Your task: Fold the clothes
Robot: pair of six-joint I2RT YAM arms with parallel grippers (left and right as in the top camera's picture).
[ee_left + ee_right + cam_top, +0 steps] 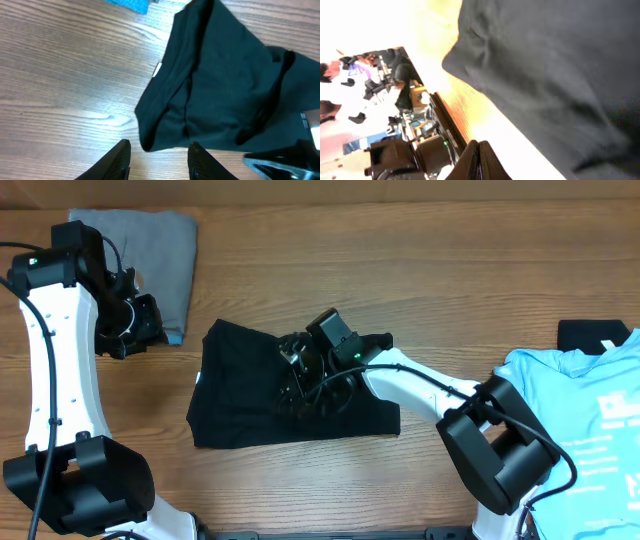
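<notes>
1. The black shirt [290, 405] is lying crumpled and partly folded in the middle of the overhead frame, on the wooden table [420, 260]. Its small white label [158, 69] is showing at the shirt's left edge.
2. The right gripper [479, 152] is hanging over the upper middle of the shirt. In the right wrist view its two fingers are pressing flat against each other, with no cloth showing between them, and the dark fabric is filling the upper right of that frame.
3. The left gripper [159, 160] is sitting at the left of the overhead frame, just off the shirt's left side. Its fingers [120, 160] are standing partly apart and are holding nothing; bare wood and the shirt's near edge are showing between them.
4. The light blue tee [590, 420], with white print, is lying at the right edge of the overhead frame, well apart from the shirt, with the right arm's base overlapping its lower left corner.
5. A small black item [590, 335] is peeking out just above the tee.
6. A folded grey cloth [160, 250] is lying in the upper left of the overhead frame, beside the left arm, with a blue edge [176, 338] showing at its lower corner.
</notes>
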